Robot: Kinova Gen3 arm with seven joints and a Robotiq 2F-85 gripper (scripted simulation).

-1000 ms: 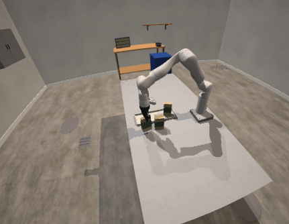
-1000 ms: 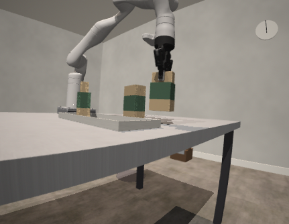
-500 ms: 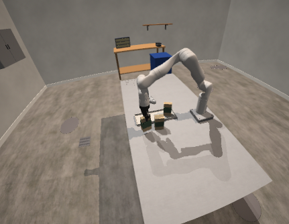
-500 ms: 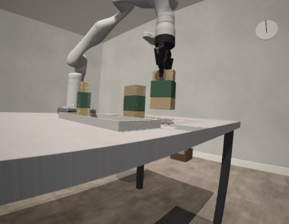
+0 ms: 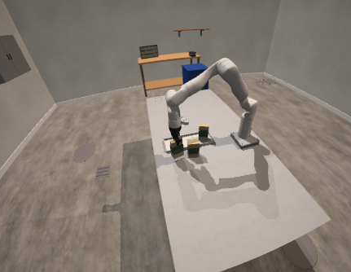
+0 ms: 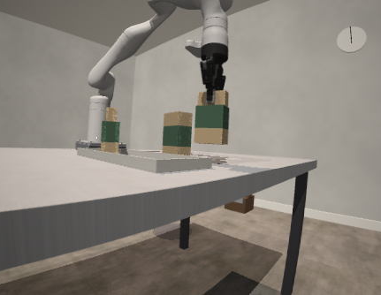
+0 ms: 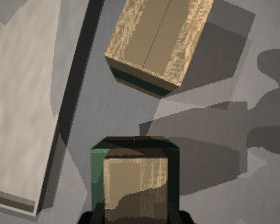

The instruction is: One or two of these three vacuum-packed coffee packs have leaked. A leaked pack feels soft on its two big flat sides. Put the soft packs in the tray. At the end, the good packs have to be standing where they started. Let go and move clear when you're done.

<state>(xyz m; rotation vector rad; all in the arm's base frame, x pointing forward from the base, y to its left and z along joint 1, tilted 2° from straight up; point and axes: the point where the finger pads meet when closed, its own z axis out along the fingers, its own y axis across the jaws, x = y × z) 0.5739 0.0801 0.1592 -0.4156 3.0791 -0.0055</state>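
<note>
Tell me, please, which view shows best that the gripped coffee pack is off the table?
The exterior view: the gripped pack hangs from the gripper, with open space above the table. The top view shows it small; the wrist view shows only its top.

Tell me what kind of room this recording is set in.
Probably a bare lab or workshop room: a long white table carries the arm, whose gripper holds a coffee pack in the air, with an orange shelf unit and a blue bin by the grey back wall.
</note>
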